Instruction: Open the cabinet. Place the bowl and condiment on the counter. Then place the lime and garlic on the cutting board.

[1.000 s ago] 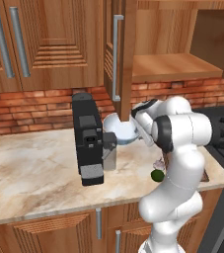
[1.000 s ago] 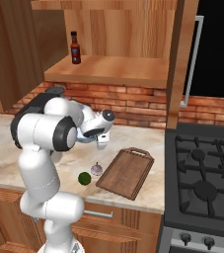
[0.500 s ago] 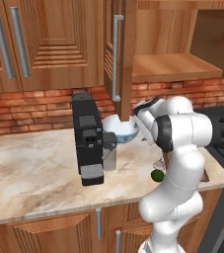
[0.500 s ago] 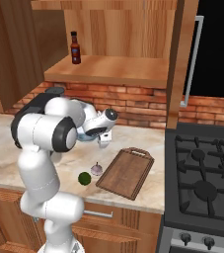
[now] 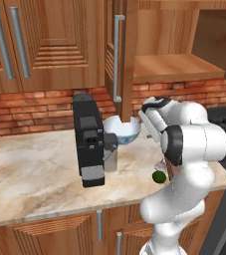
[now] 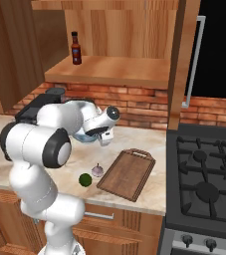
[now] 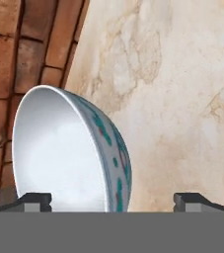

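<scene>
**Bowl on the counter, fingers spread**

The pale blue-white round bowl (image 5: pixel 122 130) sits on the beige marbled stone counter (image 5: pixel 35 169) beside the black coffee machine (image 5: pixel 88 139). The two-finger gripper (image 7: pixel 112 200) is spread wide around its rim, holding nothing.

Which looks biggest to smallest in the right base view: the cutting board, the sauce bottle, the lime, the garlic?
1. cutting board
2. sauce bottle, though it stands farther from the camera
3. lime and garlic: look about alike, too close to rank.

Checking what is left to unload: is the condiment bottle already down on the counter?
No, the condiment bottle stands on the open cabinet's shelf, above the counter.
</scene>
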